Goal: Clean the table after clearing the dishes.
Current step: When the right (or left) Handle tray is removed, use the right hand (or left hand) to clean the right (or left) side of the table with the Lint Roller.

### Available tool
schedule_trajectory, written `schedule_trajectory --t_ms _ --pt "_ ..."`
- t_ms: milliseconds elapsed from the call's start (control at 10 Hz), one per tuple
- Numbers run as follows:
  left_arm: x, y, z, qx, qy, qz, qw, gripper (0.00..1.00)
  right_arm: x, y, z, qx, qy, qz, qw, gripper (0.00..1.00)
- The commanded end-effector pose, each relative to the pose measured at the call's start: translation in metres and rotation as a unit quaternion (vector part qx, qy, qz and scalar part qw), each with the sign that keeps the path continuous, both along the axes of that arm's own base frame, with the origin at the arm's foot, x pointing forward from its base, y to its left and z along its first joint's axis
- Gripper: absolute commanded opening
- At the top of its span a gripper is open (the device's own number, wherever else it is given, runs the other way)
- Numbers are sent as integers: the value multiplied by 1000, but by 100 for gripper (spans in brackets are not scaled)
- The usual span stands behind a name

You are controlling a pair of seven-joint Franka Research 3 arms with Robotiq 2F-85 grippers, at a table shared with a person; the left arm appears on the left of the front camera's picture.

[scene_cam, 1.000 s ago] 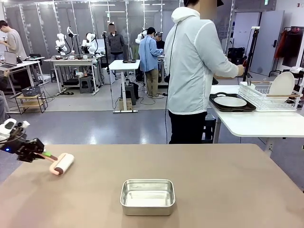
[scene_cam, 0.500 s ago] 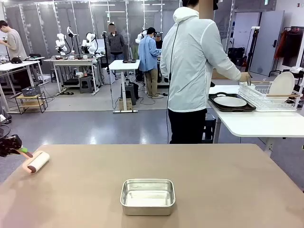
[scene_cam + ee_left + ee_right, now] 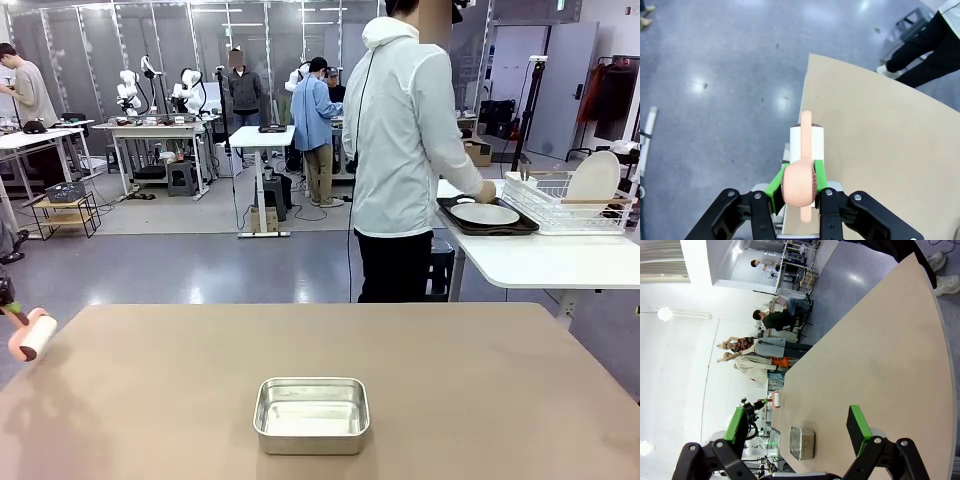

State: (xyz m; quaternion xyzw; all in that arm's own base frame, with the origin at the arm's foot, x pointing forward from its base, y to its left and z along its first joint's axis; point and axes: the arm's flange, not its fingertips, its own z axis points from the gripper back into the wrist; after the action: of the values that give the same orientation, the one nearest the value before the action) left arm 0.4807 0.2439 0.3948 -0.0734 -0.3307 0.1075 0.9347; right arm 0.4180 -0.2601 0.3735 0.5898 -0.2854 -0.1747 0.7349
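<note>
The left gripper [image 3: 799,202] was clamped tight on the roller [image 3: 806,145] – beyond it, the table [image 3: 880,150] edge; overshooting risked rolling off.

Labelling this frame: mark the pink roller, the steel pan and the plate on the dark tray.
pink roller [image 3: 807,145]: left wrist view, white drum.
steel pan [image 3: 311,415]: front view, inner floor.
plate on the dark tray [image 3: 485,213]: front view, plate's centre.

My left gripper [image 3: 797,202] holds the lint roller [image 3: 31,334] at the table's [image 3: 450,380] left edge, its head over the rim. The steel pan [image 3: 311,414] sits near the front middle. Behind, a person [image 3: 405,150] stands beside a smaller table [image 3: 545,262] bearing a tray [image 3: 490,227], plate [image 3: 485,213] and rack [image 3: 560,205].
</note>
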Motion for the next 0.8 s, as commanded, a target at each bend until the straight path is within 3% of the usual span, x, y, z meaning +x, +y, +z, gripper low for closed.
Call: schedule_trajectory --t_ms 0,200,400,500,600,700 --pt "-22 -17 34 37 -8 13 999 23 -2 2 2 -3 -3 7 1000 100" --pt "-51 -42 85 23 -46 -6 999 23 -2 2 2 -3 -3 7 1000 100" --pt "-77 -64 125 58 -73 4 996 23 -2 2 2 -3 -3 7 1000 100" --pt "-82 -71 130 50 -83 8 995 23 -2 2 2 -3 -3 7 1000 100" --pt "-58 -51 105 45 -69 -11 997 23 -2 2 2 -3 -3 7 1000 100" --pt "-58 -51 105 45 -69 -11 997 23 -2 2 2 -3 -3 7 1000 100"
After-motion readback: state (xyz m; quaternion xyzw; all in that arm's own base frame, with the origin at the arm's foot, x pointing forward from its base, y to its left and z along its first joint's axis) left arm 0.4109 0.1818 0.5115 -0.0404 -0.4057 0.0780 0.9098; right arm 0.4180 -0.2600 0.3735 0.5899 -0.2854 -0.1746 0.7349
